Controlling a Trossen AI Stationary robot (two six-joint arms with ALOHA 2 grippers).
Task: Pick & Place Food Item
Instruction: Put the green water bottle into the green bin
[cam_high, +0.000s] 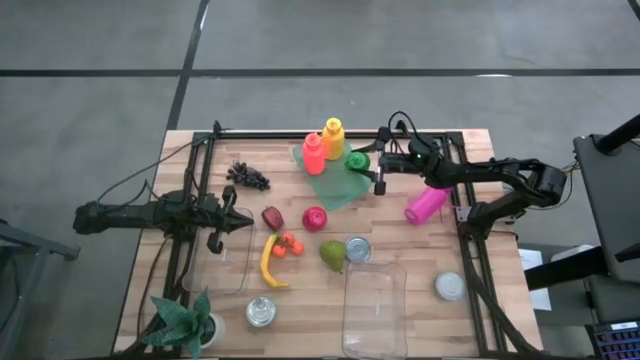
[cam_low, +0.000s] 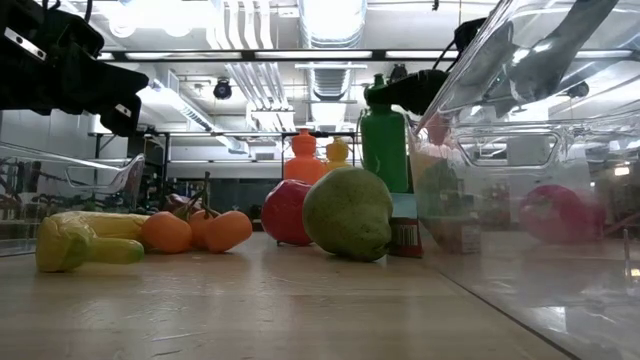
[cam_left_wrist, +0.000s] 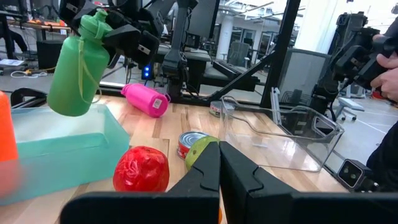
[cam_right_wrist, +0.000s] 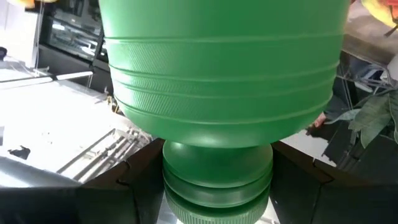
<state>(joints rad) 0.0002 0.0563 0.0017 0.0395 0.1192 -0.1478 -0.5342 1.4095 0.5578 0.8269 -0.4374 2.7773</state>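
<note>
Right gripper (cam_high: 372, 163) clamps the green bottle (cam_high: 358, 160) by its neck, upper centre, above the teal tray (cam_high: 330, 180). Heavy body could swing or slip, toppling the orange bottle (cam_high: 333, 138). Left gripper (cam_high: 243, 222) closed, empty, mid-left.

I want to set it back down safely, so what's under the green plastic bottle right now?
The green plastic bottle, held up by the right claw, hangs over the translucent teal tray. The tray floor that shows looks bare except for the orange and yellow bottles; its far part is hidden behind the bottle.

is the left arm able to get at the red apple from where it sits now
Probably yes. The left gripper is shut and empty, and the red apple lies just ahead of it with only the small dark red fruit between them.
</note>
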